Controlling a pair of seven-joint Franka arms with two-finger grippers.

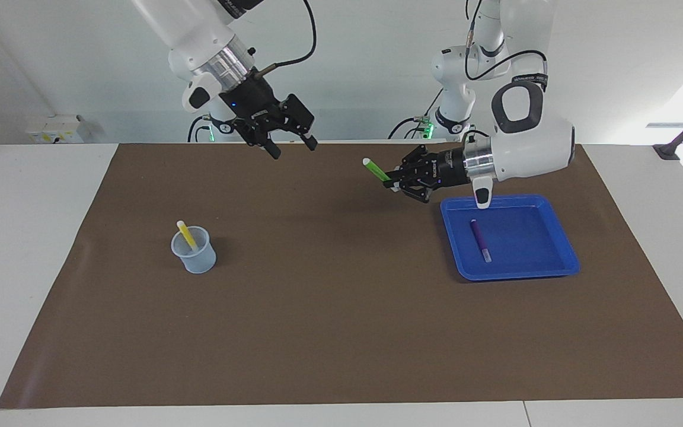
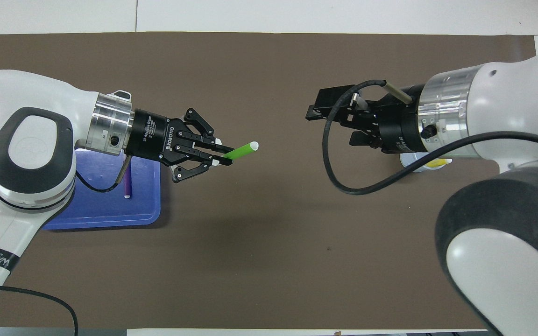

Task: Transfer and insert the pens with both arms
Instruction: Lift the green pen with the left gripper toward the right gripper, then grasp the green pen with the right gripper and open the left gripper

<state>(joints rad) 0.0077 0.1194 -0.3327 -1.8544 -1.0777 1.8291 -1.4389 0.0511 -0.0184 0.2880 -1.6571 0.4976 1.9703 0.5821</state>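
My left gripper [image 1: 392, 182] [image 2: 216, 158] is shut on one end of the green pen [image 1: 376, 169] [image 2: 241, 150] and holds it in the air over the brown mat, just off the blue tray [image 1: 561, 252] [image 2: 110, 212]. The pen's pale tip points toward my right gripper [image 1: 294, 148] [image 2: 330, 126], which hangs open over the mat's middle, a gap away from the pen. The purple pen [image 1: 479, 239] [image 2: 127, 182] lies in the tray. The yellow pen [image 1: 186, 235] [image 2: 438, 162] stands in the clear cup [image 1: 194, 252], mostly hidden under my right arm in the overhead view.
The brown mat [image 1: 341, 332] covers most of the white table. My two white arms with green-lit bases [image 1: 453, 89] stand at the robots' edge of the table. A black cable [image 2: 343, 177] loops under my right wrist.
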